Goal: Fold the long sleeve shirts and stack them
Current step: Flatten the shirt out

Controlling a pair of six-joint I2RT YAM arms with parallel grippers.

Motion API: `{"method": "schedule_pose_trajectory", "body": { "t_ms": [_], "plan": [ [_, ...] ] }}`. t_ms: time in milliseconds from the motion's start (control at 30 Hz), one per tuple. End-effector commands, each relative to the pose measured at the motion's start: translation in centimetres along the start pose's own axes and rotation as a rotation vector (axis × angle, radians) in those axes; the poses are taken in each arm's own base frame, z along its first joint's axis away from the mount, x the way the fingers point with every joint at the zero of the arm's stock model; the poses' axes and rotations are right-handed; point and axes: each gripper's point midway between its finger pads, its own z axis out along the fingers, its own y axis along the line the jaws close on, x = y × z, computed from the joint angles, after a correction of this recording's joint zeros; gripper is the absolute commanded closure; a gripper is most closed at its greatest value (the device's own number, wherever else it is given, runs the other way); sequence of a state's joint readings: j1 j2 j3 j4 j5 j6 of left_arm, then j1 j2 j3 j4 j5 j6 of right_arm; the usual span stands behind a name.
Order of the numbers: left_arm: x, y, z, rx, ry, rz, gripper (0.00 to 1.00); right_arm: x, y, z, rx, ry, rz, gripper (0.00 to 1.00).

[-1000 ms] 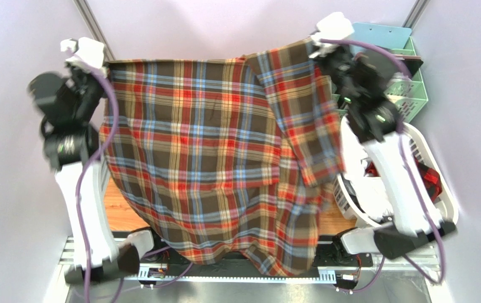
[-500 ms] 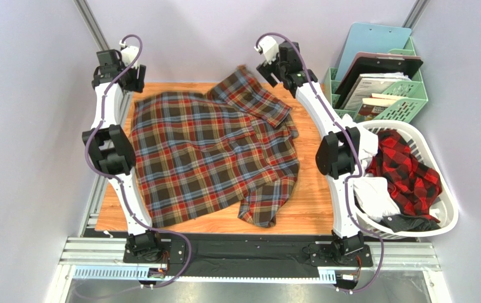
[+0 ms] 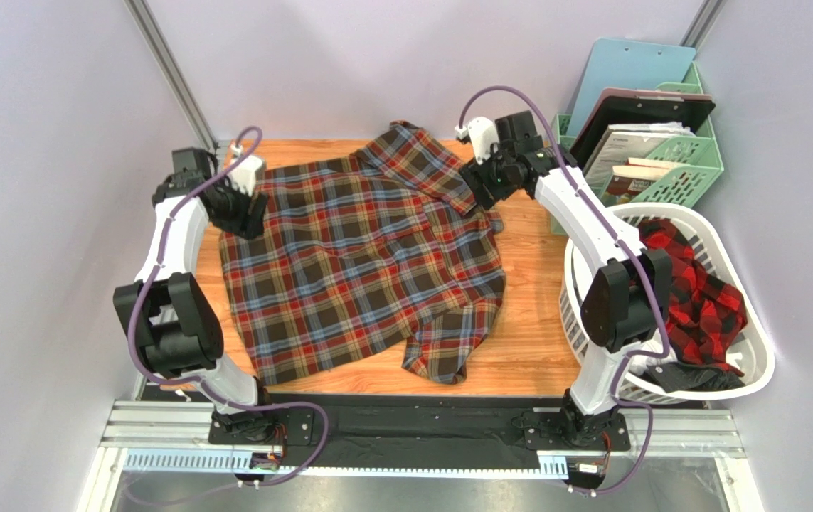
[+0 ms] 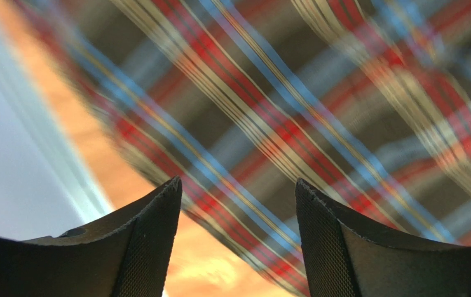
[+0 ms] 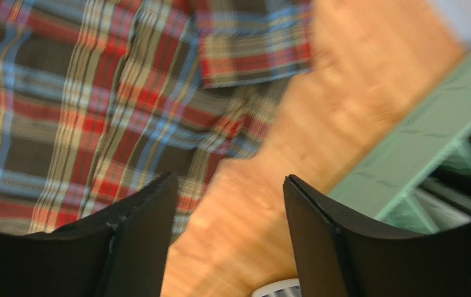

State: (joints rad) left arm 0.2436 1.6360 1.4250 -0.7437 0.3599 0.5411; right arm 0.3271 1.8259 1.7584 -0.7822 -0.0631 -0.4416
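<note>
A brown-olive tartan long sleeve shirt lies spread on the wooden table, rumpled at its near right corner. My left gripper hovers over the shirt's far left edge, open and empty; its wrist view shows the plaid blurred below. My right gripper is over the shirt's far right corner, open, with bare wood between its fingers and the plaid to the left. A red-and-black check shirt lies in the white basket.
The white laundry basket stands at the table's right edge, holding white and dark cloth too. A green rack with books and a blue clipboard stands at the far right, seen close in the right wrist view. Grey walls enclose the table.
A second ago both grippers held the tartan shirt up, spread. They let go, the shirt dropped flat on the table, and both arms have since come nearer and lower over its far corners.
</note>
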Motion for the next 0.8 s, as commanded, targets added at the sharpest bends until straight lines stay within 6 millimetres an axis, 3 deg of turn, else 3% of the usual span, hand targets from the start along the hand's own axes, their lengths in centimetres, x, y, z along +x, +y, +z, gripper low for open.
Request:
{"method": "schedule_pose_trajectory", "body": {
  "t_ms": [0,133,367,533,767],
  "plan": [
    [6.8,-5.0,0.7,0.166,0.156,0.007,0.28,6.4,5.5,2.3,-0.199,0.184,0.116,0.37],
    [9.1,-5.8,1.2,0.185,0.237,0.011,0.32,10.7,8.1,3.5,-0.273,0.290,0.159,0.41],
    [10.7,-3.9,3.3,0.156,0.351,0.019,0.36,17.8,11.0,4.5,-0.329,0.471,0.183,0.48],
    [11.0,-2.0,5.8,0.143,0.418,0.010,0.43,21.7,13.1,3.0,-0.395,0.591,0.186,0.50],
    [9.2,-0.2,8.5,0.113,0.436,0.047,0.46,24.5,16.8,-0.5,-0.489,0.679,0.129,0.52]
  ]
}}
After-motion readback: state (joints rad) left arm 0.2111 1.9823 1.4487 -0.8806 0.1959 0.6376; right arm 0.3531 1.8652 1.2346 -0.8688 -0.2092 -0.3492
